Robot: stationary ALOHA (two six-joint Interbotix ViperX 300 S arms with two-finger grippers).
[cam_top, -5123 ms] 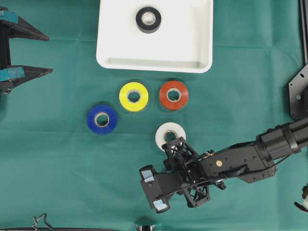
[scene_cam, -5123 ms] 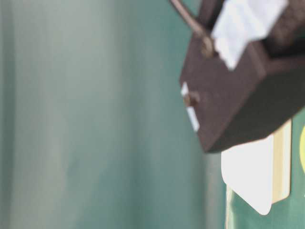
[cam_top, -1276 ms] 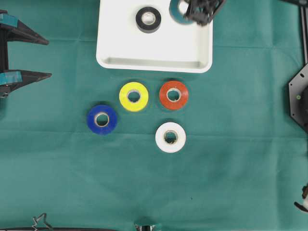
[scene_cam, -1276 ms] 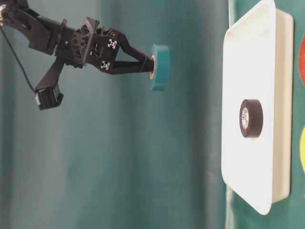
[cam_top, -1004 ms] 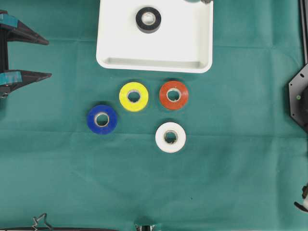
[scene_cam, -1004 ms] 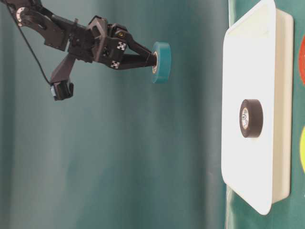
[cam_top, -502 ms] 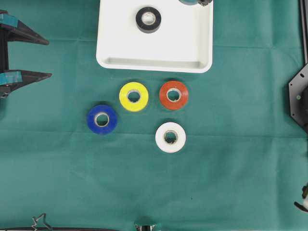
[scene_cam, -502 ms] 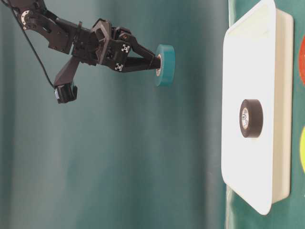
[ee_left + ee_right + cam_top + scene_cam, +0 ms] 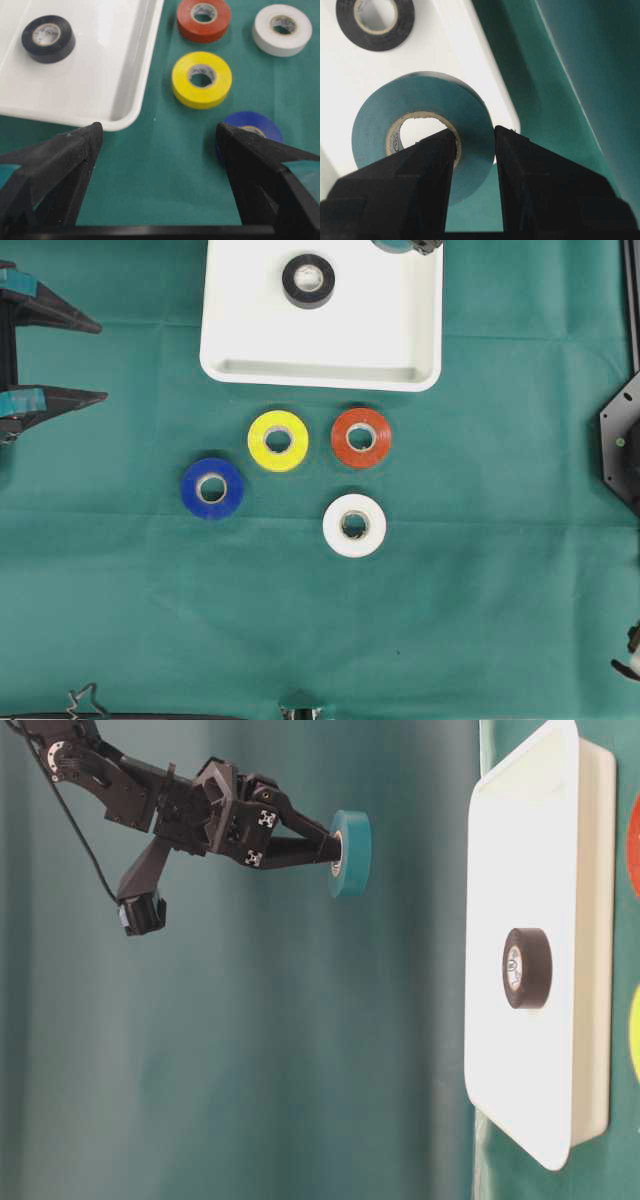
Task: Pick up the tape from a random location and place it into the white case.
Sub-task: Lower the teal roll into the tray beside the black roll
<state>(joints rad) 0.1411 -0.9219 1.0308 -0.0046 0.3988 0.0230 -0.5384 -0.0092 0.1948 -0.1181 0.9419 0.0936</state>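
The teal tape (image 9: pixel 351 853) hangs in the air, pinched through its wall by the right gripper (image 9: pixel 333 852), one finger inside the core and the other on the outer face; from the wrist view the roll (image 9: pixel 422 131) sits right at the fingertips, over the near corner of the white case (image 9: pixel 350 75), and it touches nothing but the fingers. In the table-level view the roll is well clear of the case (image 9: pixel 545 950), held off its surface with open space between them; from overhead only a sliver of teal (image 9: pixel 392 244) shows at the top edge, above the case's far right corner (image 9: pixel 425 330).

A black tape (image 9: pixel 308 280) lies flat inside the case, off to the side of the held roll and apart from it.

Outside the case, on the green cloth (image 9: pixel 480 570), four more rolls lie flat and separate: yellow (image 9: pixel 277 440), red (image 9: pixel 360 437), blue (image 9: pixel 212 488) and white (image 9: pixel 354 525); all well away from the right gripper.

The left gripper (image 9: pixel 157 145) rests with its jaws spread wide and nothing between them; ahead of it are the case's corner and the yellow roll; the blue roll lies just by its right finger.
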